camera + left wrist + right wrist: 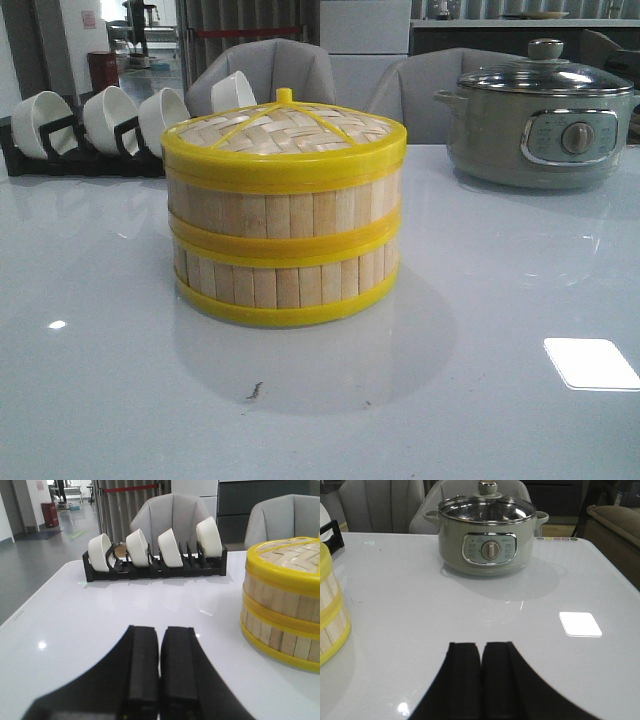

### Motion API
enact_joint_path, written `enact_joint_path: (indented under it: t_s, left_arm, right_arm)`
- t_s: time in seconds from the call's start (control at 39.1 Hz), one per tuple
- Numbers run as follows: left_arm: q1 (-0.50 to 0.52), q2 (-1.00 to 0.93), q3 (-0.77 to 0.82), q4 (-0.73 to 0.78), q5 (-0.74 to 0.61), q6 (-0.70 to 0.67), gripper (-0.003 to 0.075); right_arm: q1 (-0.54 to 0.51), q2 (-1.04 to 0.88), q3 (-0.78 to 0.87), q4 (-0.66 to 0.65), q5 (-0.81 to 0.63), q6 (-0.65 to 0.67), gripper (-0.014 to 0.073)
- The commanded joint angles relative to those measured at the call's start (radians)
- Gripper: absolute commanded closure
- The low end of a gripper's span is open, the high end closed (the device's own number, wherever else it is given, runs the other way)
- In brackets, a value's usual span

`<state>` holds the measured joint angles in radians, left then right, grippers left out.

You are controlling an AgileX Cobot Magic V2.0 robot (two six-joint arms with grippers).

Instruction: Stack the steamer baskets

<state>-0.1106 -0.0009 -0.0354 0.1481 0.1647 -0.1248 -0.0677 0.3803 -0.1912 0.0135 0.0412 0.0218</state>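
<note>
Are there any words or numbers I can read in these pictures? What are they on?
None can be read.
Electric pot: small print around its dial, too blurred to read.
Table: a row of small coloured dots at its far edge, no letters legible.
Steamer baskets, their lid, the white bowls and black rack: no writing visible.

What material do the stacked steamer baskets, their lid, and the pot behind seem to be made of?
Steamer baskets: pale, matte bamboo or wood slats, judging by the grain; the glossy yellow rims look plastic. Lid: woven pale strips, likely bamboo. Pot: smooth grey-green body, perhaps coated metal or plastic, under a clear glass lid with a shiny metal edge.
</note>
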Motion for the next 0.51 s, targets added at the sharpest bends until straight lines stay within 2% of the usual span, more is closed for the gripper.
enact_joint_path:
  t_s: [0.0,0.49]
  left_arm:
    - [0.001,-0.020,-0.016,-0.009,-0.105,-0.001,0.0632]
    - [0.005,-0.018,-0.007,-0.015,-0.100,-0.001,0.0632]
  right_arm:
    - [-0.005,0.004,-0.029,-0.001,-0.086,-0.008,0.0567]
    - [-0.005,0.004,-0.029,-0.001,-0.085,-0.008,0.0567]
